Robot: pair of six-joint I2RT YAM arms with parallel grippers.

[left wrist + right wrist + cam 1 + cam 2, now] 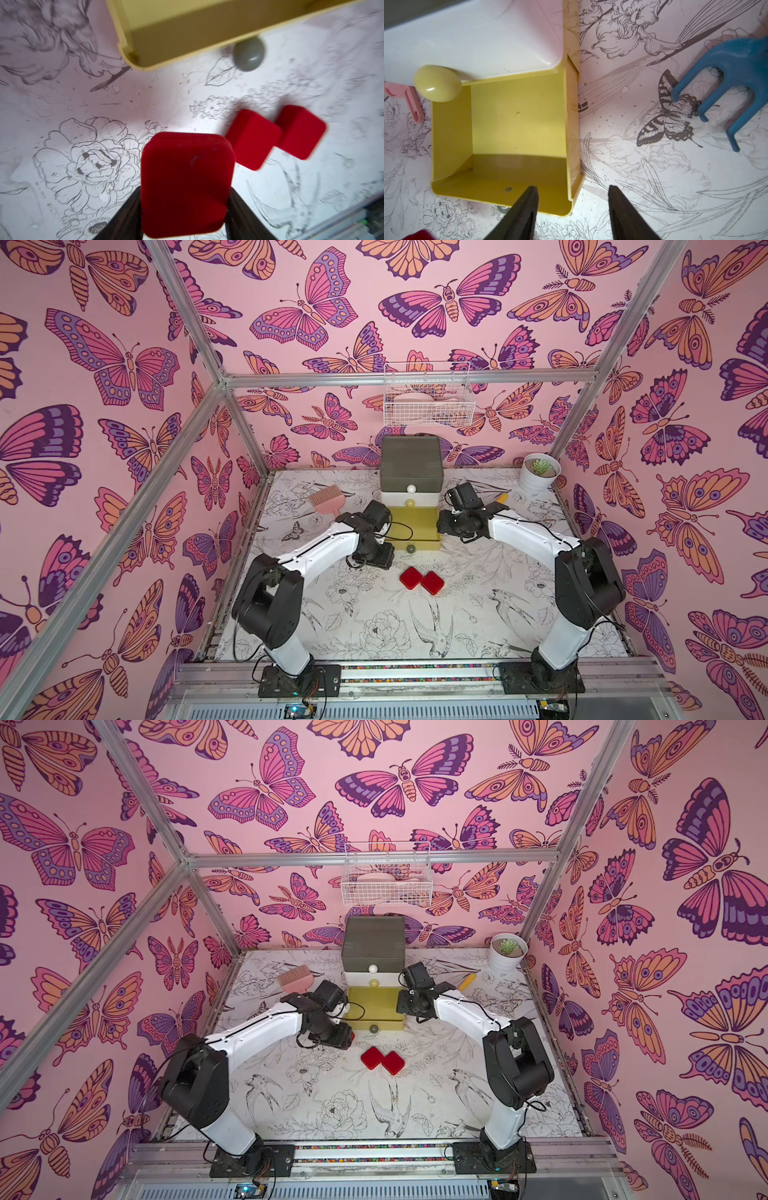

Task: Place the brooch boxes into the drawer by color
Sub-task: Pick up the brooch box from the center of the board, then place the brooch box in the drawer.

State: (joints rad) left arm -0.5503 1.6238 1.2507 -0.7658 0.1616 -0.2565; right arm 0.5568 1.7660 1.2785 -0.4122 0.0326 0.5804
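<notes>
The drawer chest (pixel 411 466) stands at the back middle, its mustard bottom drawer (pixel 415 526) pulled out; its inside (pixel 517 124) shows bare. My left gripper (pixel 185 194) is shut on a red brooch box (pixel 187 182), held above the table just in front of the drawer's left corner (pixel 133 60). Two more red brooch boxes (pixel 410 576) (pixel 433 583) lie touching on the table in front of the drawer, also seen from the left wrist (pixel 252 139) (pixel 301 131). My right gripper (pixel 573 193) hangs open and empty over the drawer's front right corner.
A pink brush (pixel 326 498) lies left of the chest. A blue fork-shaped tool (pixel 726 72) with a yellow handle (pixel 503 498) lies to the right. A potted succulent (pixel 539 472) stands at the back right, and a white wire basket (pixel 428 400) hangs on the back wall.
</notes>
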